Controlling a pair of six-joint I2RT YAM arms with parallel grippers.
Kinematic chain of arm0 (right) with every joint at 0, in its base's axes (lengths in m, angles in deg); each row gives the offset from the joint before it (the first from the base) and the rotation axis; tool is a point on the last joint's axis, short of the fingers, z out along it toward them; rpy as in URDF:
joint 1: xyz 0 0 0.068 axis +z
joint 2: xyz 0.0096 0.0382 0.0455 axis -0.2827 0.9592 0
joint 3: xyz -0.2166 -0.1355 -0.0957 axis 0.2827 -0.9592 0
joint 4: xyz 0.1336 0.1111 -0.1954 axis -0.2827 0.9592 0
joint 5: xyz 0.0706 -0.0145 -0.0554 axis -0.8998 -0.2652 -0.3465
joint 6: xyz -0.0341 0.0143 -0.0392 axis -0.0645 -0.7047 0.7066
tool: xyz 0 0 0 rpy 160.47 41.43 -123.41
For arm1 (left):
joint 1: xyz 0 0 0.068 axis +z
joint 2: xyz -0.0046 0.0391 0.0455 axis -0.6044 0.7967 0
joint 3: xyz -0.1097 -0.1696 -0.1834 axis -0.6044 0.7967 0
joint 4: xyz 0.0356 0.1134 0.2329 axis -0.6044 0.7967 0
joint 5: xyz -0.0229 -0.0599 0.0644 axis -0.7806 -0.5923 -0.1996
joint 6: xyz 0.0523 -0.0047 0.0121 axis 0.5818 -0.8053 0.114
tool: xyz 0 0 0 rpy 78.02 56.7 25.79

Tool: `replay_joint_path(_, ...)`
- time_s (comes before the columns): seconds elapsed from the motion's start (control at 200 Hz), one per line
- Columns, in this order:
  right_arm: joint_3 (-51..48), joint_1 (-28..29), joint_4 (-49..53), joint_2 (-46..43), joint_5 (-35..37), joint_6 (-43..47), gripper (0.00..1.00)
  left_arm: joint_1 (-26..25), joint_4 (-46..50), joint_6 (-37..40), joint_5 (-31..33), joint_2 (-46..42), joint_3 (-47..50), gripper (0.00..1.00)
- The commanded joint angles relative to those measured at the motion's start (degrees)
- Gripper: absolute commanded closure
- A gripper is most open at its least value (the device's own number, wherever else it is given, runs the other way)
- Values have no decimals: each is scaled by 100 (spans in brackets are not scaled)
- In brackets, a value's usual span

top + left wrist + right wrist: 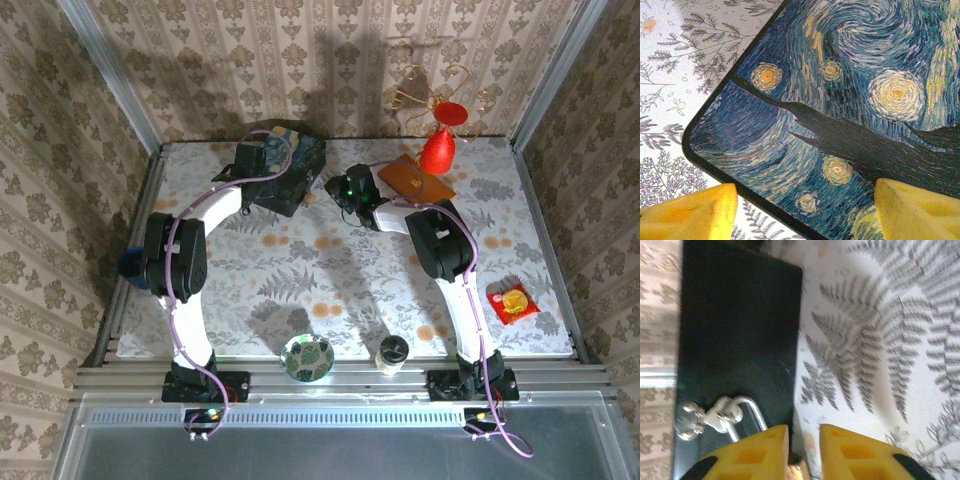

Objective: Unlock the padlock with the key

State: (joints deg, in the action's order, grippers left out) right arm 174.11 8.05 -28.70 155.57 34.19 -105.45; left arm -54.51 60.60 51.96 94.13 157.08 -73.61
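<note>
R claw (804, 432) barely parted, can't tell if gripping; padlock (747, 401) at its fingertip.

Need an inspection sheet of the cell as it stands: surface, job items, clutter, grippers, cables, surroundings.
Surface: floral cloth lies flat, no spills seen.
Job's things: padlock against the dark side of the box, shackle showing, body mostly hidden; key too small to make out.
Clutter: red vase, orange card, red packet, bowl, jar.
Grippers: left gripper fingers wide apart over the box corner; right gripper fingers narrowly apart at the padlock, grip unclear.
Cables: purple cables run along both arms, no snag seen.
Surroundings: wallpapered walls, metal frame.
</note>
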Motion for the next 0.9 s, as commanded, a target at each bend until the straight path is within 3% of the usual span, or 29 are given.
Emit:
replay_joint_path(0.0, 173, -46, 24, 88, -687, 282, 70, 45, 915, 45, 128, 92, 262, 27)
replay_joint_path(0.22, 923, 3, 418, 543, -1236, 518, 58, 71, 941, 91, 134, 48, 238, 27)
replay_joint_path(0.45, 966, 49, 746, 623, -1106, 594, 58, 97, 932, 66, 113, 48, 247, 27)
replay_joint_path(0.895, 1545, 179, 954, 1173, -1584, 501, 64, 116, 928, 12, 78, 17, 245, 27)
